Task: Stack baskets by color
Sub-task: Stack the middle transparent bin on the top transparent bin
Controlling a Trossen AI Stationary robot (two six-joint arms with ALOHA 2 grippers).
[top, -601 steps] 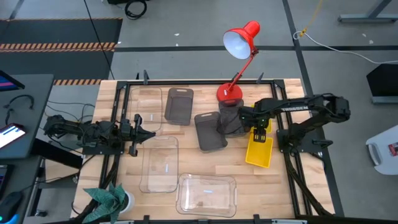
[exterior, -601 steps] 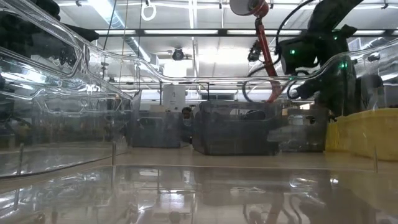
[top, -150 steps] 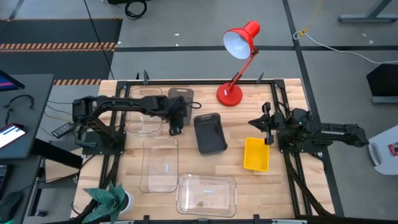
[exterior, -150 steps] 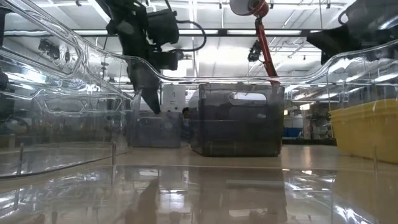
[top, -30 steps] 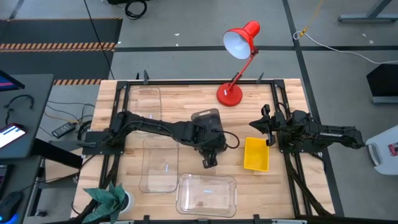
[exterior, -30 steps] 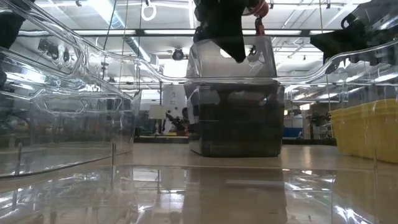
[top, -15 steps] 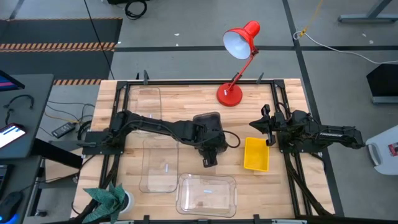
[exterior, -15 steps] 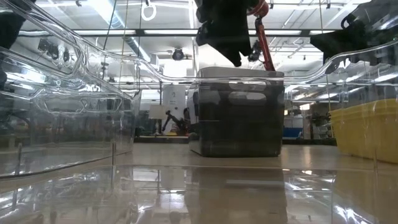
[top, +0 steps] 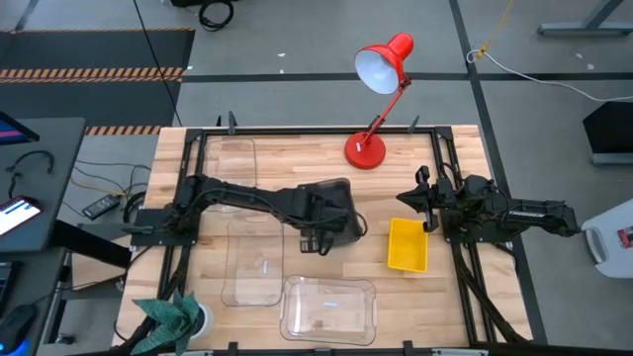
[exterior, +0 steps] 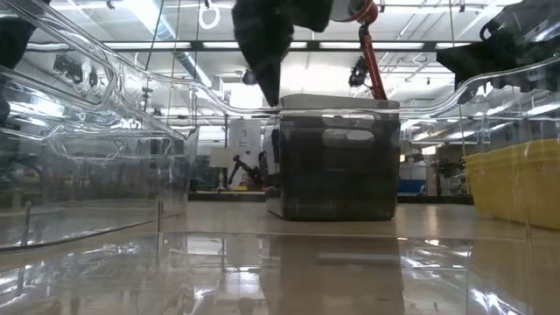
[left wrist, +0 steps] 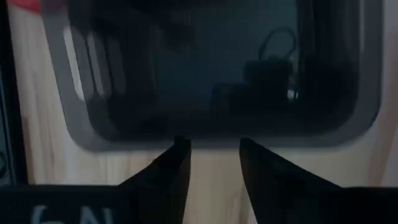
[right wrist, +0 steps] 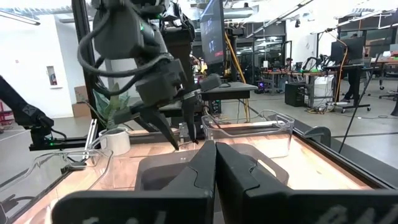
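Three dark grey baskets (top: 334, 203) sit nested mid-table, the upper one's rim (exterior: 338, 102) resting on the lower. My left gripper (top: 316, 243) hovers open just off the stack's left rim, fingers slanting down, with bare wood between them (left wrist: 214, 155). It also shows above the stack's corner in the low view (exterior: 264, 52). A yellow basket (top: 408, 244) lies flat on the table to the right. My right gripper (top: 404, 203) waits shut at the table's right side, beyond the yellow basket.
Clear baskets lie at the far left (top: 235, 163), left of centre (top: 253, 259) and at the near edge (top: 329, 308). A red desk lamp (top: 368, 148) stands behind the grey stack. A black frame rail (top: 316, 131) runs around the table.
My left gripper held a grey basket tilted above the other grey ones. It has let go, and the basket has dropped level into the lower ones. The gripper has then swung toward the table's left, off the stack's left rim.
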